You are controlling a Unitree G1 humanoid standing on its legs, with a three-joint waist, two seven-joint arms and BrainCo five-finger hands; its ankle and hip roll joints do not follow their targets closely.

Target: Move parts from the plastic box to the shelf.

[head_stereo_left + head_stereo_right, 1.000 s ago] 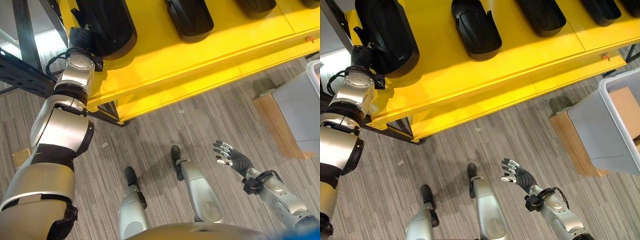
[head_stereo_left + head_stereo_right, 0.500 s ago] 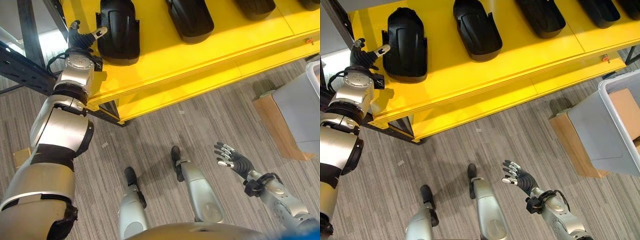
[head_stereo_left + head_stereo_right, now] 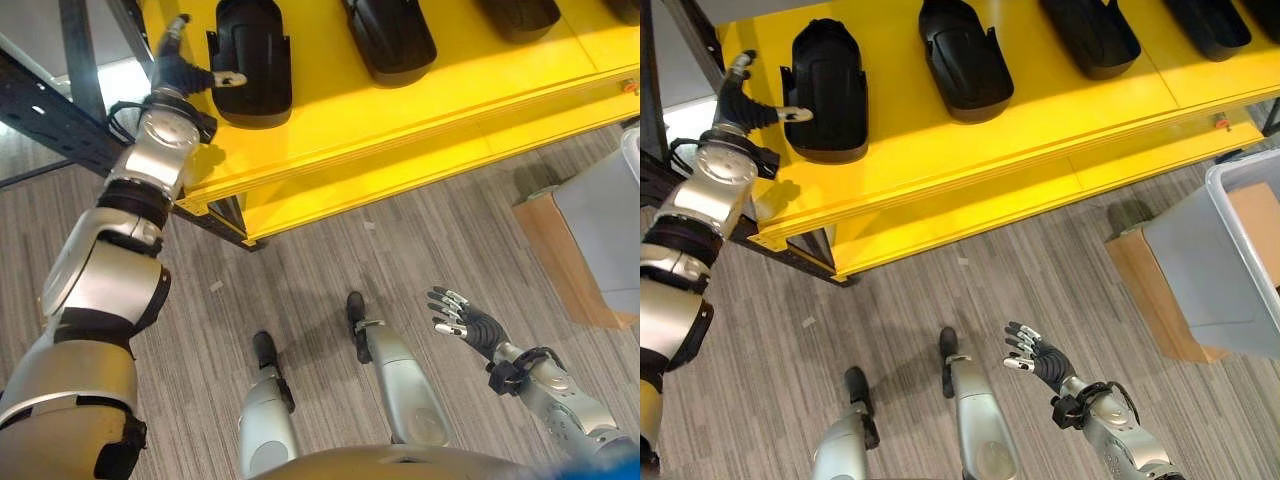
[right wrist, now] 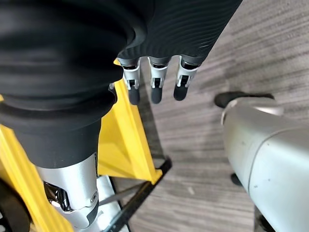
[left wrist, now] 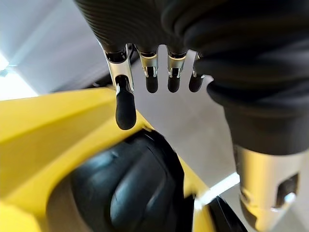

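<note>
A black moulded part [image 3: 827,90] lies on the yellow shelf [image 3: 940,150] at its left end. My left hand [image 3: 745,100] is beside that part's left edge, open, with the thumb reaching to the edge and the fingers straight. In the left wrist view the straight fingers [image 5: 125,106] hang just above the black part [image 5: 135,193]. Several more black parts [image 3: 960,60] lie in a row along the shelf to the right. My right hand [image 3: 1035,355] hovers low over the floor, open and holding nothing. The grey plastic box [image 3: 1230,250] stands at the right.
A dark metal frame post [image 3: 60,100] runs beside the shelf's left end, close to my left arm. A brown cardboard box [image 3: 1140,290] sits under the plastic box. Grey striped floor lies between the shelf and the box.
My left hand has let go of the black part, which now lies on the shelf. The hand has opened and stayed at the part's left edge. The right hand has barely moved.
</note>
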